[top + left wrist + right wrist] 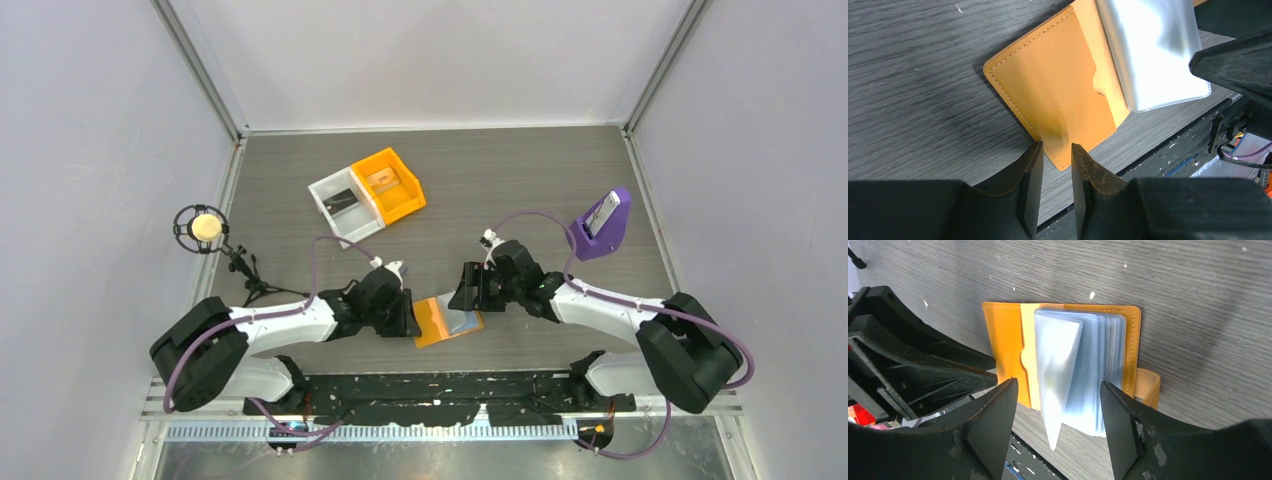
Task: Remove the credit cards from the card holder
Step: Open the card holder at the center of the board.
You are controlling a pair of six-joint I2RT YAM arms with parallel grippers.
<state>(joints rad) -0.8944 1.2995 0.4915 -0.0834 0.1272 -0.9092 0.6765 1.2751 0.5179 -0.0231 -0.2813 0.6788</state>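
Card holder (447,321), orange bin (388,184) well apart

Card holder (1058,90): orange leather-look cover, matt, fine-grained, stitched along the edge. Sleeves (1073,365) inside: thin clear plastic, bluish, glossy. Table (913,75): grey wood-grain, matt, flecked white. Jaws: black plastic, matt, scuffed. Orange bin (405,200), white bin (358,228): smooth plastic. Stand (595,245): purple plastic, matt.
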